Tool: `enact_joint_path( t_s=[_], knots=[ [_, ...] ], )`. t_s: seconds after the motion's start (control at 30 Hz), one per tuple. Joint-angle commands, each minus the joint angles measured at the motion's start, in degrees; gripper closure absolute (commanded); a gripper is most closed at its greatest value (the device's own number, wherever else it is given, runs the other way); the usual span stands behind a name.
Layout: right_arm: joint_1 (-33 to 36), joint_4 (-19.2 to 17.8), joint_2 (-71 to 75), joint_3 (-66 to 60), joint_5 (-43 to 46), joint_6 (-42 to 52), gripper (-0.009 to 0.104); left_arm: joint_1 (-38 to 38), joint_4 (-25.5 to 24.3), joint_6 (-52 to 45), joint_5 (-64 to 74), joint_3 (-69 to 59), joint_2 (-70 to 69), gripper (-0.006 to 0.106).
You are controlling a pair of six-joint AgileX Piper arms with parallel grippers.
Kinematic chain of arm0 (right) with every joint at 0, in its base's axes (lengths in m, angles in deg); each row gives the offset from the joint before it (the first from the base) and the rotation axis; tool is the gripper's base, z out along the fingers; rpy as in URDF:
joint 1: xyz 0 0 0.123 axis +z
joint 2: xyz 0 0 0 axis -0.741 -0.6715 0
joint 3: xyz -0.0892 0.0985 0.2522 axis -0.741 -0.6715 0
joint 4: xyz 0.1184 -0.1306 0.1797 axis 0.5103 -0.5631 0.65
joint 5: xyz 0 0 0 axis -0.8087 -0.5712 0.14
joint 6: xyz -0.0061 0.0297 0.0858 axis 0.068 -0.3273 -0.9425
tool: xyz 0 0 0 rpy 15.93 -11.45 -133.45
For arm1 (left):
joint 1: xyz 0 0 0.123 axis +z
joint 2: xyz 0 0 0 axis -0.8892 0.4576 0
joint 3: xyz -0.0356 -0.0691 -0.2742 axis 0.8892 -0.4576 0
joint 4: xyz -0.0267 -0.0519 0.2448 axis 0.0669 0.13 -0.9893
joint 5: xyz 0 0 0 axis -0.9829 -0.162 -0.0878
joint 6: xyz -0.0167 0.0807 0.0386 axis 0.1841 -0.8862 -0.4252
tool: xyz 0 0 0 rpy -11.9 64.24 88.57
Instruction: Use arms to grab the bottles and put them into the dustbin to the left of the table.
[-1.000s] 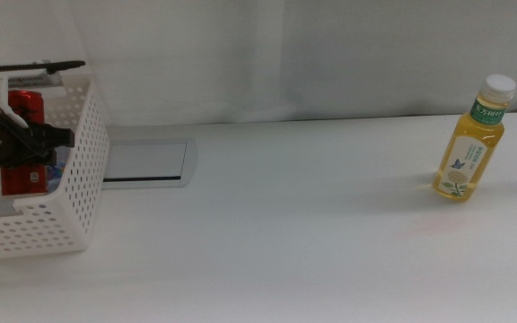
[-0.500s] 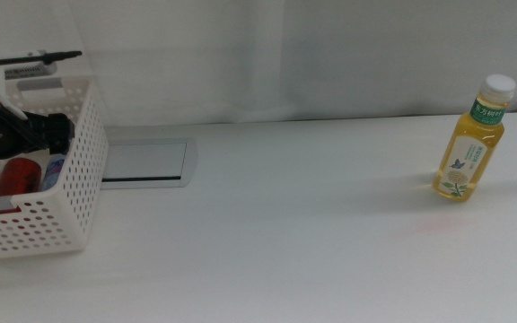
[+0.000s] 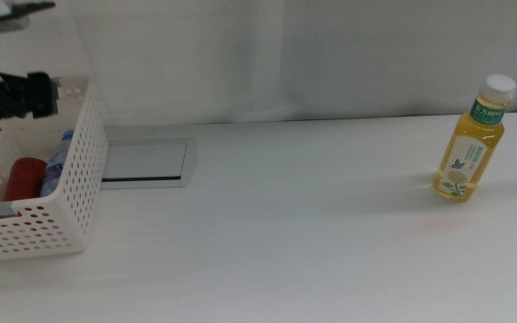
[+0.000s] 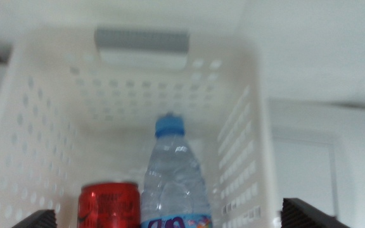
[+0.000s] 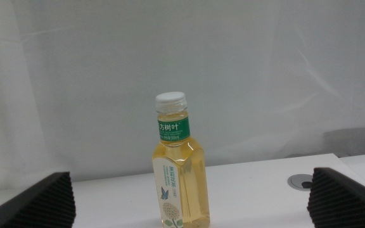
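Observation:
The white perforated dustbin point(image 3: 56, 220) stands at the table's left edge. Inside it lie the red can point(image 3: 23, 176) and the clear water bottle point(image 3: 57, 161) with its blue cap, side by side. In the left wrist view the can point(image 4: 109, 201) and water bottle point(image 4: 173, 183) lie below the wide-apart jaws, within the dustbin's walls point(image 4: 138, 101). My left gripper point(image 3: 36, 93) hovers open and empty above the dustbin. The yellow tea bottle point(image 3: 471, 144) stands upright at the far right. My right gripper point(image 5: 185, 202) is open, with the tea bottle point(image 5: 177, 183) ahead of it, untouched.
A grey rectangular plate point(image 3: 146, 161) is set into the white table point(image 3: 285, 233) just right of the dustbin. A small round hole point(image 5: 301, 182) sits in the tabletop near the tea bottle. A white curtain hangs behind.
My left gripper let go of the red can, which dropped into the dustbin beside the water bottle. The gripper then rose up and out. The tea bottle has not moved.

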Motion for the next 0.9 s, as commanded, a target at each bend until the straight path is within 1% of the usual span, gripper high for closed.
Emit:
enact_joint_path(
  t_s=[0.0, 0.1, 0.33, 0.43, 0.5, 0.57, 0.6, 0.63, 0.67, 0.77, 0.83, 0.87],
  knots=[
    [-0.41, -0.01, 0.09, -2.33, 0.57, 0.36, -0.008, -0.02, 2.54, -1.94, -0.71, 0.42, -2.97, 0.008],
    [-0.41, -0.01, 0.09, -2.33, 0.57, 0.36, -0.008, -0.02, 5.11, -3.87, -0.74, 0.42, -6.73, 0.008],
    [-0.41, -0.01, 0.09, -2.33, 0.57, 0.36, -0.008, -0.11, 5.49, -4.47, -0.74, 0.42, -16.58, 0.009],
    [-0.41, -0.01, 0.09, -2.33, 1.31, 0.36, -0.008, -2.36, 5.64, -5.44, 0.12, 0.42, -19.66, 0.009],
    [-0.41, -0.01, 0.09, -2.33, 1.59, 0.36, -0.008, -5.91, 5.64, -6.44, 0.83, 0.32, -21.19, 0.009],
    [-0.41, 1.74, 0.09, -2.20, 1.91, -0.76, -0.008, -10.49, 5.25, -8.13, 1.56, 0.32, -22.36, 0.009],
    [-0.41, 1.96, 0.09, -2.09, 1.79, -0.88, -0.008, -12.98, 5.25, -8.77, 1.83, 0.32, -22.81, 0.009],
    [-0.41, 2.10, 0.09, -1.69, 1.46, -1.04, -0.008, -17.50, 5.25, -9.06, 1.97, 0.18, -23.44, 0.009],
    [-0.41, 2.34, 0.09, -1.05, 0.98, -1.13, -0.008, -19.83, 5.01, -9.17, 1.97, -0.10, -23.67, 0.009],
    [-0.41, 2.34, 0.09, 1.70, -1.02, -1.13, -0.008, -26.00, 5.13, -10.99, 0.19, -2.19, -24.99, 0.009],
    [-0.41, 3.45, 0.09, 3.95, -1.98, -1.13, -0.008, -29.55, 5.13, -11.40, -1.80, -4.41, -26.26, 0.009],
    [-0.41, 3.18, 0.09, 5.24, -3.10, -1.13, -0.008, -31.24, 5.13, -11.40, -2.59, -5.77, -26.94, 0.009]
  ],
)
